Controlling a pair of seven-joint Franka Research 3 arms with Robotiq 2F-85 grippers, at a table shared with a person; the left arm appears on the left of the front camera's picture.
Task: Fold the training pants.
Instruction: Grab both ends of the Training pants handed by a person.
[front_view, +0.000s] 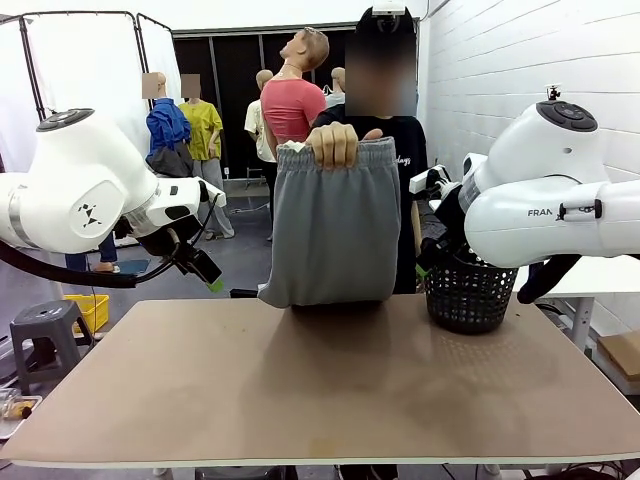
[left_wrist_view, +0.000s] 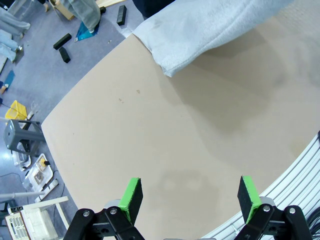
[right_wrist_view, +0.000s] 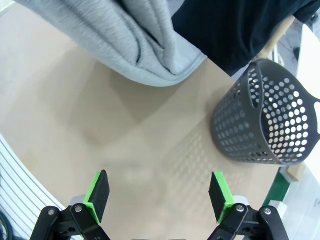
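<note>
The training pants (front_view: 335, 225) are light grey and hang folded over from a person's hand (front_view: 335, 145) at the far side, their lower edge touching the table. The same grey cloth (left_wrist_view: 200, 30) lies at the top of the left wrist view, and its bunched fold (right_wrist_view: 135, 45) shows in the right wrist view. My left gripper (left_wrist_view: 190, 195) is open above the bare tabletop, well short of the pants. My right gripper (right_wrist_view: 159, 192) is open too, with nothing between its green pads, hovering over the table near the basket.
A dark perforated basket (front_view: 470, 290) stands at the far right of the brown table (front_view: 320, 390); it also shows as the basket (right_wrist_view: 265, 120) in the right wrist view. A grey stool (front_view: 45, 335) and a yellow crate (front_view: 90, 310) sit on the floor at left.
</note>
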